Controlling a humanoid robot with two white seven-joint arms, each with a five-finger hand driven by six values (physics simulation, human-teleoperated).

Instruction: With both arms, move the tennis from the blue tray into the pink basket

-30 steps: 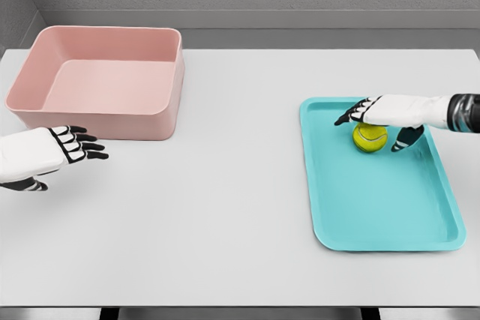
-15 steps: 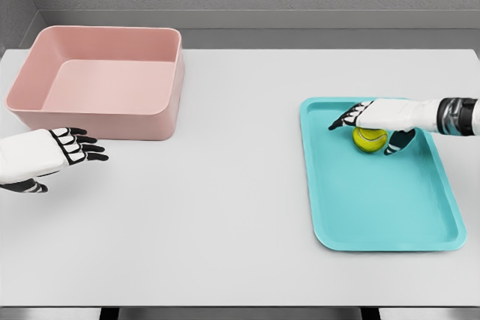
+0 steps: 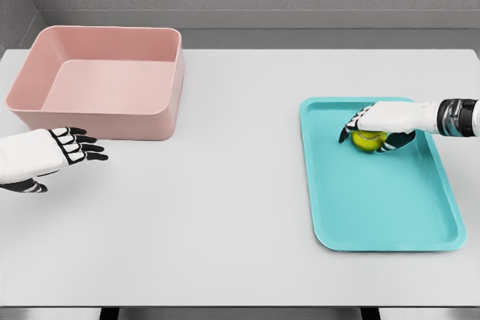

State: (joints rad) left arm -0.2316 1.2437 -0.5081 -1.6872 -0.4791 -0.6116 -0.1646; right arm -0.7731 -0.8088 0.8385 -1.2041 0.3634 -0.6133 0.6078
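A yellow-green tennis ball (image 3: pixel 367 141) lies in the upper part of the blue tray (image 3: pixel 382 207) at the right of the table. My right hand (image 3: pixel 371 129) reaches in from the right edge and covers the ball, its fingers curled down around it and its thumb under the near side. The ball still rests on the tray floor. The pink basket (image 3: pixel 101 80) stands at the far left, hollow and upright. My left hand (image 3: pixel 71 148) hovers just in front of the basket's near wall, fingers spread and holding nothing.
A grey wall runs behind the white table (image 3: pixel 225 207). The table's front edge lies along the bottom of the view. A wide stretch of bare tabletop separates tray and basket.
My right hand has lowered onto the ball and its fingers have curled around it; a second ago they were stretched out above it. The left hand has stayed still.
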